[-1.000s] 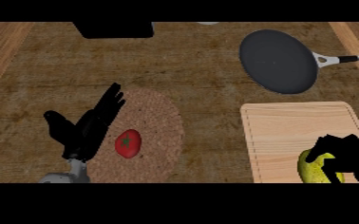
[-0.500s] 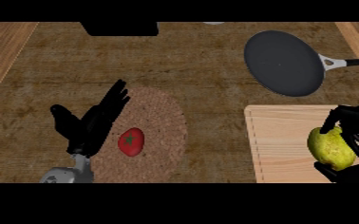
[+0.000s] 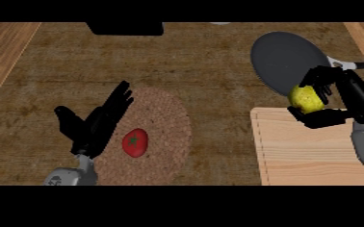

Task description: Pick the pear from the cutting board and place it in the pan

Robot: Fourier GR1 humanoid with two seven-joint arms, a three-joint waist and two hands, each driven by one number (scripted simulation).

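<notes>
Fingers of the left hand (image 3: 96,122) are straight and spread apart, and this hand rests at the lower left, holding nothing. Just beside it lies a red tomato (image 3: 135,142) on a round woven mat (image 3: 167,125), touching the mat and not the hand. Past the mat there is a wide stretch of brown counter (image 3: 177,62) with nothing in the way, so there is lots of room in the middle. Near the top edge sits a dark box shape (image 3: 126,28); I cannot tell what it is. Further right comes the dark pan (image 3: 284,57), with its handle (image 3: 344,65) poking toward the right edge. The right hand (image 3: 331,98) curls its fingers and thumb around the yellow pear (image 3: 307,97), holding it up over the spot where the pan's near rim meets the far edge of the cutting board (image 3: 305,149). So I think the picking up is done and the carrying part is going on. Next, the pear should go a little further over the pan's middle, then down, and then the fingers should let go. The hand is close to the right edge of the view, and the pan's rim is right under the pear, so it could roll off if it lands there.
</notes>
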